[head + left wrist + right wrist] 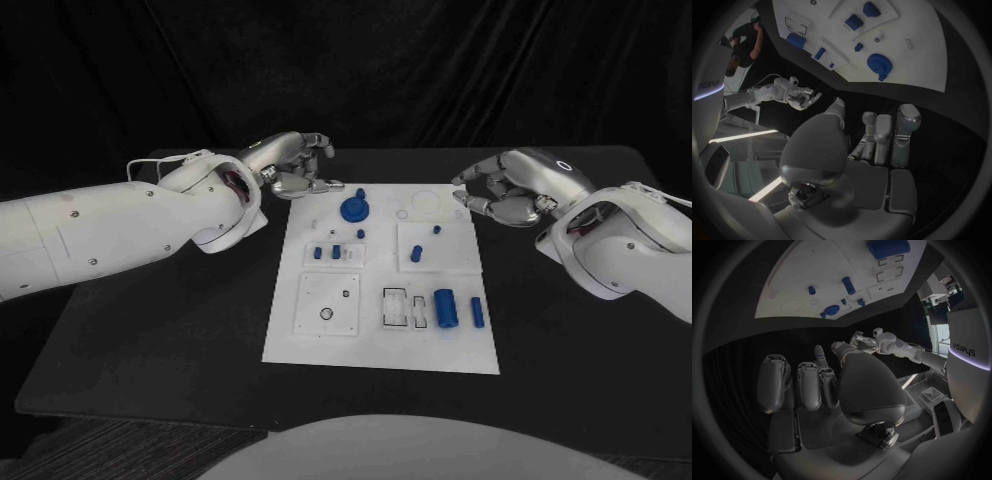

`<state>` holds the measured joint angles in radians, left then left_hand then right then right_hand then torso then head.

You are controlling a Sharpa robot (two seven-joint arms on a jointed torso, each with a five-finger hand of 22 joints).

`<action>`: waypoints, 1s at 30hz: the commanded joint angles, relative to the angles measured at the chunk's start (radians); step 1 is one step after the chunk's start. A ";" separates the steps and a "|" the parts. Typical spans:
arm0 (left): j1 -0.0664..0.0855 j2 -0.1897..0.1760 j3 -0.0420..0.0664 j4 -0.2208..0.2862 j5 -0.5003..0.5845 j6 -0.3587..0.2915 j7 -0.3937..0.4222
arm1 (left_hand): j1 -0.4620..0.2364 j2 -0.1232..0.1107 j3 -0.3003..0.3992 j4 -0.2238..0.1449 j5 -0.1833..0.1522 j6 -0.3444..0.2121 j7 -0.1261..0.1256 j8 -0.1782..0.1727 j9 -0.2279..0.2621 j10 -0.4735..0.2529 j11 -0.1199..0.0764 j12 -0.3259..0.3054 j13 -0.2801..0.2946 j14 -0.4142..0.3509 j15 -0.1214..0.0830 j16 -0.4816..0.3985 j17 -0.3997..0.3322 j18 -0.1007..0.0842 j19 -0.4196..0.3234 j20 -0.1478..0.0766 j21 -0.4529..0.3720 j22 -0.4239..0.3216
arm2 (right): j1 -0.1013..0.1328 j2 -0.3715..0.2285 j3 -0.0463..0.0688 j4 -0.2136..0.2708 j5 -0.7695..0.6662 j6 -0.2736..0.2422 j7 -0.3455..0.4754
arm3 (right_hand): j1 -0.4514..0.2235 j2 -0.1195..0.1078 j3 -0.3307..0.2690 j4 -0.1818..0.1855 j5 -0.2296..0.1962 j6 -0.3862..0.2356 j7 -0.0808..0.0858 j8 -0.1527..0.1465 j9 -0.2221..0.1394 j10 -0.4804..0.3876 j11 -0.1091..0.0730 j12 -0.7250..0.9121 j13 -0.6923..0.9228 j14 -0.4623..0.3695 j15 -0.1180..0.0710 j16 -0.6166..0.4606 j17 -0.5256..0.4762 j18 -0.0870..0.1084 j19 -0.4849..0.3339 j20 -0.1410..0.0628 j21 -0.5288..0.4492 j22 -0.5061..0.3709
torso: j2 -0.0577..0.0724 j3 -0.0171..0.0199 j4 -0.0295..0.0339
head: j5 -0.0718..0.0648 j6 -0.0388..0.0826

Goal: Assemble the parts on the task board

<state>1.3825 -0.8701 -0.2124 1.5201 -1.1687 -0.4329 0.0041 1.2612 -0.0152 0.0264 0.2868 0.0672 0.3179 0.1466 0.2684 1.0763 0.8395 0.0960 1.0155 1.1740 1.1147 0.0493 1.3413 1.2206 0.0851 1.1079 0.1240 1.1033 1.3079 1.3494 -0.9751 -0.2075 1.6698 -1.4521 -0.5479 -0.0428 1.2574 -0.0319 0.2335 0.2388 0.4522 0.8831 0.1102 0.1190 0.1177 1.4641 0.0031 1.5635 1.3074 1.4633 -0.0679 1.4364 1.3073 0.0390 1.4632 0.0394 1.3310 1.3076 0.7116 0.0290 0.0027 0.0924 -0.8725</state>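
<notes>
From above, the white board [382, 290] lies in the middle of the black table [144, 340], and both hands hang near its far corners: the left hand [293, 165] just off the far left corner, the right hand [505, 190] just off the far right. Both have their fingers curled in, and I see nothing held in either. On the board a round blue disc [353, 209] sits near the far edge, close to the left hand, a short blue peg [415, 252] stands mid-board, and a blue cylinder [446, 306] and a slimmer blue bar [476, 311] lie side by side towards the near right. From the left wrist, the fingers [882, 137] stand side by side over bare table with nothing between them, the disc [878, 64] lying beyond them on the board. From the right wrist, the fingers [798, 385] are likewise empty and short of the board's edge [817, 320]. The trouble I'd expect: these pieces are small and close together, so a hand coming in curled could knock the peg over, roll the cylinder into the bar, or shove the whole board askew on the smooth table.
</notes>
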 commanded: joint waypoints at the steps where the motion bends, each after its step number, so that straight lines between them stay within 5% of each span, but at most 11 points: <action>1: 0.004 0.041 0.000 -0.052 -0.138 0.064 0.190 | 0.073 0.019 0.019 -0.015 -0.001 0.026 -0.036 0.012 -0.107 -0.224 0.042 -0.310 -0.204 -0.146 0.032 -0.122 -0.152 0.014 -0.061 0.023 -0.041 0.088 | 0.008 0.001 0.000 0.009 -0.006 -0.045 0.018 | -0.013 0.003 0.004 0.010 -0.002 0.018 -0.003 0.003 0.001 0.093 0.002 -0.003 0.237 0.056 0.004 -0.030 -0.018 0.017 0.035 0.004 -0.004 0.189 | 0.001 0.0000 0.0027 | -0.010 0.000; 2: 0.003 0.058 0.000 -0.071 -0.168 0.074 0.210 | 0.119 0.022 0.025 -0.035 0.006 0.150 -0.079 -0.035 -0.293 -0.258 0.015 -0.507 -0.417 -0.173 0.021 -0.255 -0.328 0.042 -0.053 0.024 -0.075 0.073 | 0.010 0.002 0.000 0.009 -0.006 -0.046 0.022 | -0.013 0.003 0.004 0.010 -0.002 0.018 -0.003 0.003 0.001 0.093 0.002 -0.003 0.237 0.056 0.004 -0.030 -0.018 0.017 0.035 0.004 -0.004 0.189 | 0.002 0.0003 0.0017 | -0.009 0.000; 3: 0.001 0.070 0.000 -0.085 -0.193 0.080 0.225 | 0.136 0.010 0.024 -0.049 0.004 0.217 -0.082 -0.040 -0.358 -0.279 0.018 -0.555 -0.480 -0.125 -0.008 -0.250 -0.337 0.036 0.004 0.029 -0.037 0.087 | 0.011 0.003 0.000 0.009 -0.006 -0.046 0.025 | -0.015 0.003 0.004 0.012 -0.002 0.021 -0.004 0.004 0.002 0.095 0.001 -0.002 0.240 0.056 0.003 -0.031 -0.020 0.017 0.035 0.004 -0.003 0.189 | 0.002 0.0007 0.0010 | -0.008 0.000; 4: -0.001 0.082 0.000 -0.098 -0.219 0.085 0.237 | 0.136 0.010 0.024 -0.049 0.004 0.217 -0.082 -0.040 -0.358 -0.279 0.018 -0.555 -0.480 -0.125 -0.008 -0.250 -0.337 0.036 0.004 0.029 -0.037 0.087 | 0.011 0.004 0.000 0.008 -0.005 -0.045 0.027 | -0.017 0.002 0.003 0.013 -0.003 0.023 -0.005 0.004 0.002 0.095 0.000 -0.002 0.240 0.056 0.003 -0.032 -0.023 0.017 0.035 0.003 -0.004 0.189 | 0.003 0.0006 0.0012 | -0.008 0.000; 5: -0.004 0.094 0.000 -0.112 -0.249 0.092 0.251 | 0.153 0.010 0.028 -0.060 0.005 0.300 -0.108 -0.104 -0.500 -0.272 -0.016 -0.615 -0.598 -0.002 -0.038 -0.221 -0.318 0.022 0.104 0.005 0.024 0.107 | 0.011 0.005 0.000 0.007 -0.005 -0.043 0.029 | -0.022 0.002 0.002 0.018 -0.005 0.026 -0.005 0.004 0.002 0.094 0.000 -0.002 0.239 0.055 0.002 -0.038 -0.032 0.017 0.035 0.002 -0.004 0.189 | 0.002 0.0000 0.0010 | -0.009 0.000; 7: -0.009 0.115 0.000 -0.133 -0.292 0.105 0.271 | 0.162 0.006 0.027 -0.074 0.005 0.335 -0.143 -0.161 -0.606 -0.277 -0.029 -0.661 -0.709 0.036 -0.052 -0.235 -0.343 0.022 0.130 -0.010 0.007 0.101 | 0.010 0.006 0.000 0.005 -0.004 -0.039 0.032 | -0.024 0.001 0.002 0.019 -0.007 0.026 -0.005 0.004 0.002 0.094 0.000 -0.002 0.239 0.054 0.001 -0.039 -0.035 0.017 0.035 0.002 -0.004 0.189 | 0.003 -0.0007 0.0019 | -0.013 0.000; 12: -0.024 0.157 0.000 -0.169 -0.342 0.130 0.305 | 0.182 0.005 0.037 -0.107 0.018 0.381 -0.156 -0.196 -0.699 -0.270 -0.042 -0.689 -0.827 0.063 -0.063 -0.230 -0.353 0.019 0.160 -0.021 -0.002 0.104 | 0.006 0.004 0.000 0.004 -0.002 -0.034 0.036 | -0.024 0.001 0.002 0.020 -0.008 0.026 -0.005 0.004 0.002 0.094 0.000 -0.003 0.238 0.054 0.001 -0.039 -0.035 0.017 0.035 0.002 -0.004 0.189 | 0.005 -0.0013 -0.0031 | -0.010 0.000; 16: -0.034 0.178 0.000 -0.184 -0.393 0.133 0.317 | 0.214 0.001 0.056 -0.146 0.032 0.468 -0.119 -0.192 -0.760 -0.218 -0.060 -0.673 -0.904 0.084 -0.078 -0.212 -0.359 0.012 0.197 -0.033 0.020 0.123 | 0.004 0.003 0.000 0.004 -0.002 -0.030 0.037 | -0.024 0.001 0.002 0.020 -0.008 0.026 -0.005 0.004 0.002 0.094 0.000 -0.003 0.238 0.054 0.001 -0.039 -0.035 0.017 0.035 0.002 -0.004 0.189 | 0.009 -0.0036 -0.0025 | -0.010 0.000; 20: -0.041 0.193 0.000 -0.188 -0.457 0.148 0.304 | 0.218 -0.011 0.064 -0.159 0.016 0.510 -0.125 -0.191 -0.796 -0.121 -0.064 -0.624 -0.917 0.130 -0.082 -0.149 -0.310 0.002 0.236 -0.036 0.068 0.147 | 0.001 0.002 0.000 0.005 -0.001 -0.027 0.039 | -0.024 0.001 0.002 0.020 -0.008 0.026 -0.006 0.004 0.001 0.094 0.000 -0.003 0.237 0.052 0.001 -0.047 -0.048 0.018 0.034 0.002 -0.008 0.188 | 0.012 -0.0054 -0.0065 | -0.001 0.000; 30: -0.051 0.202 0.000 -0.199 -0.490 0.181 0.263 | 0.202 -0.016 0.066 -0.153 0.022 0.530 -0.110 -0.190 -0.814 -0.098 -0.053 -0.616 -0.925 0.143 -0.077 -0.129 -0.301 -0.002 0.252 -0.038 0.087 0.153 | -0.002 0.003 0.000 0.004 0.002 -0.024 0.042 | -0.020 0.000 0.005 0.017 -0.003 0.026 -0.006 0.002 0.001 0.094 -0.001 -0.003 0.237 0.052 0.001 -0.049 -0.051 0.018 0.034 0.001 -0.010 0.187 | 0.015 -0.0083 -0.0084 | 0.000 0.000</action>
<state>1.3335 -0.6707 -0.2130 1.3214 -1.6217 -0.2792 0.2725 1.4684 -0.0285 0.0887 0.1334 0.0846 0.8439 0.0362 0.0747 0.2635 0.7378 0.0412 0.3940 0.2500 1.2512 -0.0286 1.2079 0.9209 0.0993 1.3532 0.0844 1.1883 1.3077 1.3491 -0.9719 -0.2083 1.6730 -1.4497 -0.5639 -0.0098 1.2433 -0.0330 0.2361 0.2525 0.4482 0.9023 0.1017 0.1190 0.1185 1.4642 0.0030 1.5635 1.3074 1.4633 -0.0679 1.3907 1.2571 0.0389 1.4632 0.0394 1.3263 1.3074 0.7258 0.0215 -0.0045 0.0911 -0.8725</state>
